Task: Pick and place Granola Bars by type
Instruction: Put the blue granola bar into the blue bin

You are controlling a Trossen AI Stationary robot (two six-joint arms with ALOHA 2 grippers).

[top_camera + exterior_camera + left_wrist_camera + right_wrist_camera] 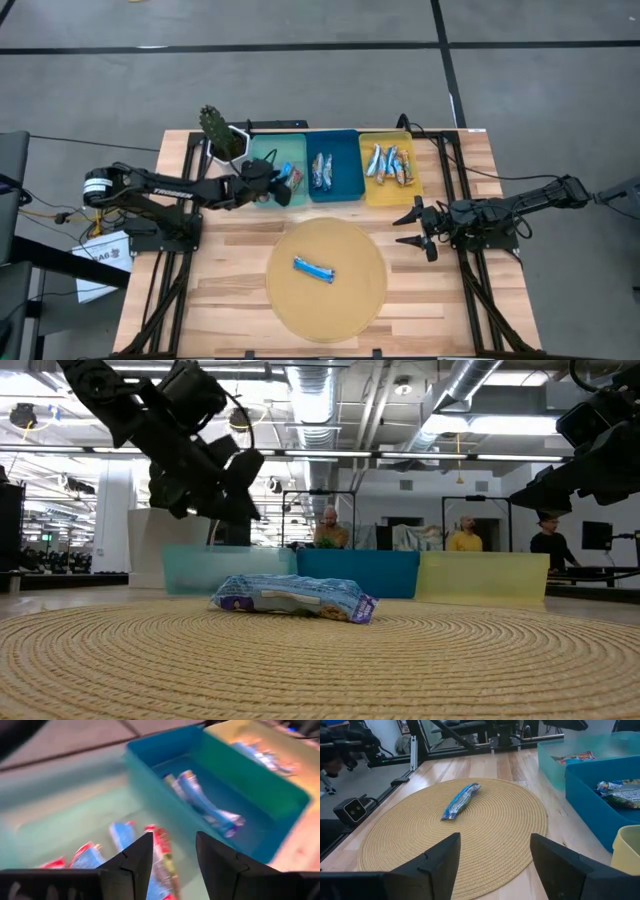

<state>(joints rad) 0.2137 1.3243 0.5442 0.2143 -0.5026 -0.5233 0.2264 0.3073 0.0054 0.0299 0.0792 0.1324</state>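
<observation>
One blue-white granola bar [313, 268] lies flat on the round woven mat [350, 300], also seen in the low view [295, 598] and the right wrist view [461, 801]. Red-and-blue bars [161, 855] lie in the teal tray [262, 150], blue-white bars [202, 802] in the blue tray [346, 192], and blue-white bars [390, 163] with some tan in the yellow tray [385, 140]. My left gripper [280, 188] hangs open over the teal tray, its fingers [135, 857] above the red-and-blue bars. My right gripper [412, 228] waits open at the mat's right, pointing toward the mat [470, 840].
The three trays stand side by side along the table's far edge. A potted plant [218, 128] stands at the teal tray's far left corner. Bare wood [230, 270] lies left and right of the mat. People stand in the room beyond [462, 532].
</observation>
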